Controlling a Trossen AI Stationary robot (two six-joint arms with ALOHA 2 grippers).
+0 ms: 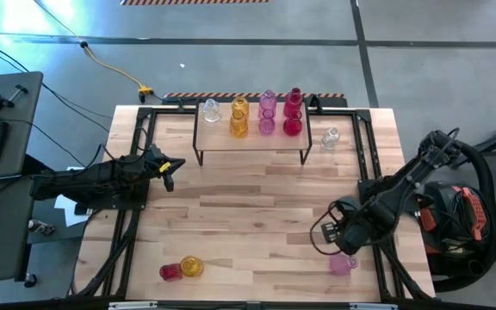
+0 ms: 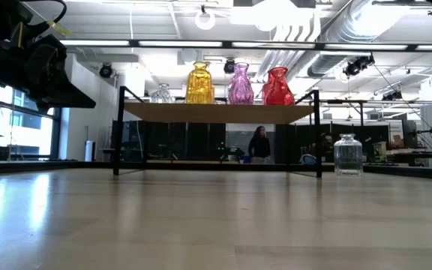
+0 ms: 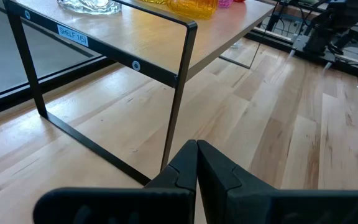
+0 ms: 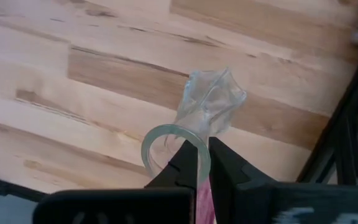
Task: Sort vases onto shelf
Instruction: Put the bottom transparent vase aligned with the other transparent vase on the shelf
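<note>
Two hands: right hand [image 4: 202, 163] pinched on the round rim of a pale glass vase [image 4: 207, 102], well off the wooden shelf [image 1: 252, 140]; left hand [image 3: 196, 163] shut, empty, near the shelf's thin black metal leg.

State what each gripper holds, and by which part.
The right gripper is shut on the rim of a clear vase, at its mouth, near the table's front right edge. The left gripper is shut on nothing.
</note>
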